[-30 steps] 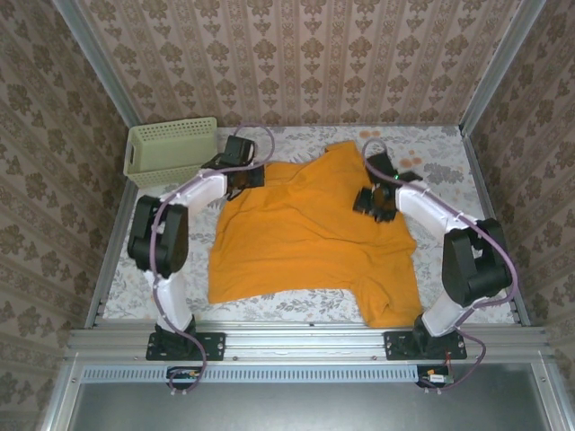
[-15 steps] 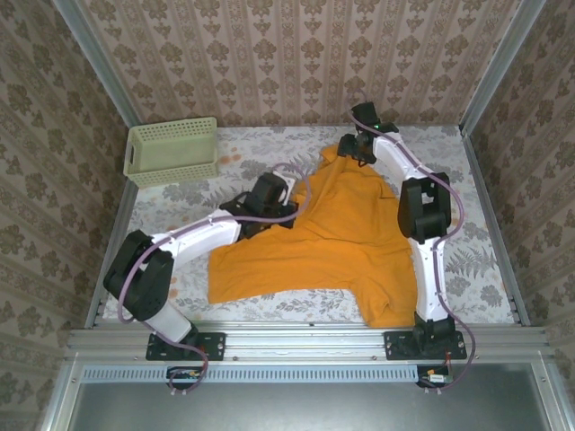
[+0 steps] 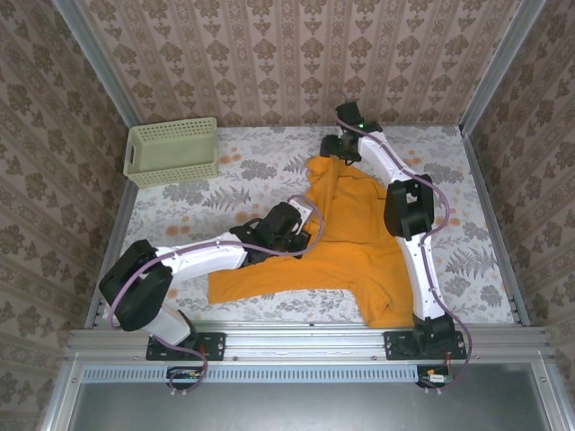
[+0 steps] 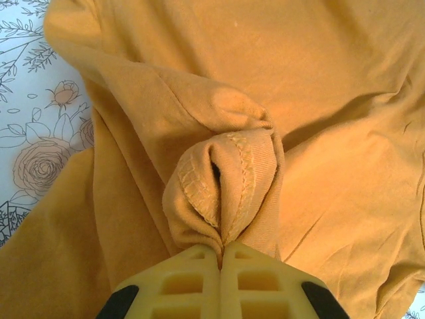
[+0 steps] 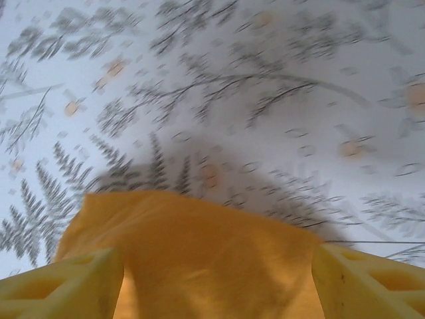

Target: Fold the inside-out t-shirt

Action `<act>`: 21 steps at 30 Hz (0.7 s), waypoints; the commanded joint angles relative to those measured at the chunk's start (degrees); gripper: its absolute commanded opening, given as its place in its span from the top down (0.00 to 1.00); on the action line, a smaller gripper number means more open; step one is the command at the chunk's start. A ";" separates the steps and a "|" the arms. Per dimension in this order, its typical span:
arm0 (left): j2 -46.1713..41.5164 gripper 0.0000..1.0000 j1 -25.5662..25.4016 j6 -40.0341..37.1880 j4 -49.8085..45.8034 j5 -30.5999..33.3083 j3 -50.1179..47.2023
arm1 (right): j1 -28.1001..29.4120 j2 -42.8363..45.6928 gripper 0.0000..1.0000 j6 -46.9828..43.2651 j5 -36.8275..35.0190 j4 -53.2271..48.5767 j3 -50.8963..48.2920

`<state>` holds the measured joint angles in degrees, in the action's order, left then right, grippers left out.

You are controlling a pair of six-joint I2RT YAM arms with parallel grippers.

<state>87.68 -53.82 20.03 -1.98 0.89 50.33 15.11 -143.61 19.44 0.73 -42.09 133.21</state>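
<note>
Our left gripper (image 4: 220,260) has its two yellow fingers (image 4: 179,282) pressed together. They pinch a rolled, stitched hem of the inside-out t-shirt (image 4: 219,186), which bunches up just ahead of the tips. Beyond that bunch, orange cloth spreads ahead and to both sides of the fingers, and the flowered table (image 4: 33,143) shows off to their left.

The fingers (image 5: 63,286) of our right gripper (image 5: 216,286) stand wide apart and grip nothing. An edge of the shirt lies between them, reaching forward a little past the tips onto the leaf-printed cover. This view is blurred, and its lower edge cuts off the cloth.

From above, the t-shirt (image 3: 359,242) runs lengthwise from a narrow far end just beside the right gripper (image 3: 334,146) to the table's near edge. One flap stretches out to the left, on the near side of the left gripper (image 3: 304,222).

The right arm hides part of the shirt, and the left wrist covers its own fingertips there.

We count one shirt, one pale green basket (image 3: 171,151) well to the left of both grippers, and two arms.
</note>
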 commanded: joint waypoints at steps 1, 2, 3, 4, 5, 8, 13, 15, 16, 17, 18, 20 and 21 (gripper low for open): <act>-1.88 1.00 -0.12 1.59 1.97 0.76 -0.93 | 2.99 2.64 0.20 -3.06 -0.83 0.22 -1.79; -2.11 1.00 -0.17 1.71 1.98 0.86 -1.15 | 3.38 1.80 0.19 -3.01 -2.30 -0.96 -0.95; -2.61 1.00 -0.19 1.88 2.18 0.96 -1.51 | 3.42 0.07 0.19 -2.77 -3.67 -3.22 1.05; -3.23 1.00 -0.18 2.09 2.68 1.17 -2.06 | 3.28 -1.93 0.20 -2.57 -5.38 -6.04 4.01; -3.67 1.00 -0.20 2.36 2.99 1.44 -2.61 | 3.12 -3.85 0.21 -2.34 -6.78 -8.38 6.54; -5.42 1.00 -0.25 2.71 3.80 1.99 -4.11 | 2.30 -8.37 0.33 -2.59 -7.24 -13.53 13.49; -8.14 1.00 0.24 2.85 4.46 4.09 -6.80 | 0.67 -5.11 0.79 -0.37 -7.56 -13.14 12.65; -9.38 1.00 1.18 2.92 3.69 4.84 -7.76 | -0.23 -0.99 0.91 1.23 -7.98 -11.89 9.73; -10.16 1.00 1.98 2.91 3.63 4.91 -8.38 | -0.85 2.13 0.96 2.08 -8.47 -10.52 6.83; -11.06 1.00 2.70 2.99 3.45 5.00 -8.99 | -1.27 5.30 0.99 2.59 -8.89 -9.22 3.62; -12.33 1.00 3.45 3.04 2.86 5.40 -9.85 | -1.83 9.15 1.00 3.22 -9.82 -7.35 -0.87; -15.10 0.99 4.63 3.08 2.04 7.19 -11.55 | -3.03 17.65 1.00 4.68 -11.04 -3.22 -10.89; -16.82 0.97 5.01 2.91 1.64 8.24 -12.69 | -3.85 22.48 1.00 6.01 -11.19 -0.99 -17.37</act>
<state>75.18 -50.06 22.22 1.23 5.67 39.81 12.60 -135.33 21.85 -7.18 -47.92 124.29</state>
